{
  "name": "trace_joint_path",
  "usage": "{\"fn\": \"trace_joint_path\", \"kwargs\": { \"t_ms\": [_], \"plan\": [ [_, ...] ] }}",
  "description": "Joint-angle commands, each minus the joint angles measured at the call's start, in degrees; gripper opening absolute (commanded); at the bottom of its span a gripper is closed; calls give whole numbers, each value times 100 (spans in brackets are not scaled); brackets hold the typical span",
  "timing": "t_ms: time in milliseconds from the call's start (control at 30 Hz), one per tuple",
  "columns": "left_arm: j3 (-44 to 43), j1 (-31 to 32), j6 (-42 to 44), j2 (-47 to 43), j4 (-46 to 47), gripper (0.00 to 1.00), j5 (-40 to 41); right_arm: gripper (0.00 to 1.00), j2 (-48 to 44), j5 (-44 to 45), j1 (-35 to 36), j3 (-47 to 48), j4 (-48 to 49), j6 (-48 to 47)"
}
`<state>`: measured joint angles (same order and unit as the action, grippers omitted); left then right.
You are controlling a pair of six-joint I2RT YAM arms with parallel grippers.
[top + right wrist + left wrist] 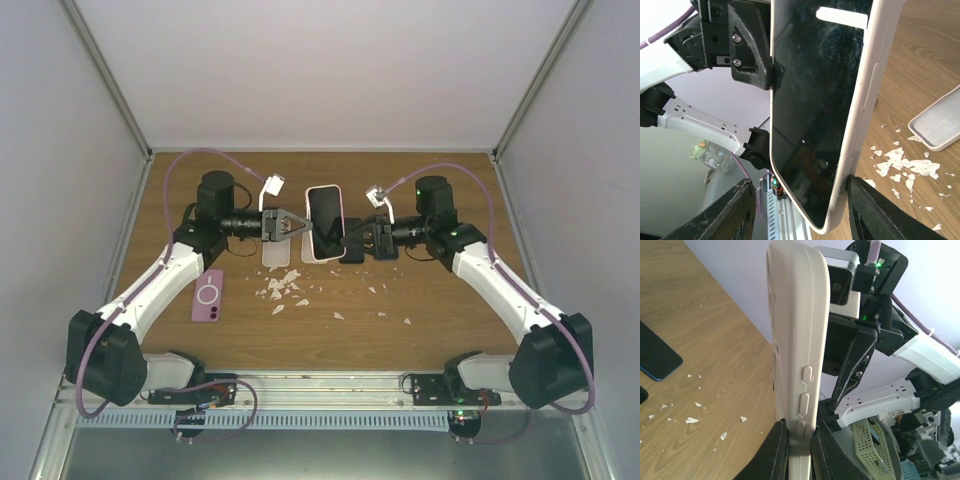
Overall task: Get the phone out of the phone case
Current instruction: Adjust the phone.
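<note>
A phone with a black screen (815, 100) sits in a cream case (325, 222) and is held up off the table between both arms. My left gripper (303, 225) is shut on the case's long edge; in the left wrist view its fingers (777, 450) pinch the case (797, 340) just below the side buttons. My right gripper (350, 238) is open and straddles the phone's lower end (802, 210). Its right finger (875, 210) touches the case's side edge (867, 100), and its left finger stands apart from the phone.
A purple phone case (208, 295) lies on the wooden table at the left. A pale empty case (280, 255) lies under the left gripper and shows in the right wrist view (940, 125). White flakes (283, 288) litter the middle. A dark phone (655, 357) lies flat.
</note>
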<state>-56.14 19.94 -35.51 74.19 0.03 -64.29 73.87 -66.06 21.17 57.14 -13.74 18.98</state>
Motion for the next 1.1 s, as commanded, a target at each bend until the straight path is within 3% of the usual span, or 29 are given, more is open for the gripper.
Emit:
{"fn": "trace_joint_path", "kwargs": {
  "t_ms": [0,467,600,667,733,933,1067],
  "plan": [
    [-358,404,632,-111,84,0,-400,51,129,-109,213,41,304,45],
    [-206,266,546,-156,210,0,-856,58,285,56,-144,515,-785,-833],
    [-222,298,431,-170,357,0,-1007,77,298,78,-148,500,-781,-870],
    [-193,299,424,-177,380,0,-1040,78,293,2,-140,520,-689,-787],
    [-178,357,450,-188,392,0,-1046,75,287,-224,-142,549,-483,-604],
    [-327,563,813,-104,91,0,-836,49,334,-443,-82,635,-65,-206],
    [-413,581,1003,-22,-141,0,-705,39,310,-477,-3,528,173,34]
  ]
}}
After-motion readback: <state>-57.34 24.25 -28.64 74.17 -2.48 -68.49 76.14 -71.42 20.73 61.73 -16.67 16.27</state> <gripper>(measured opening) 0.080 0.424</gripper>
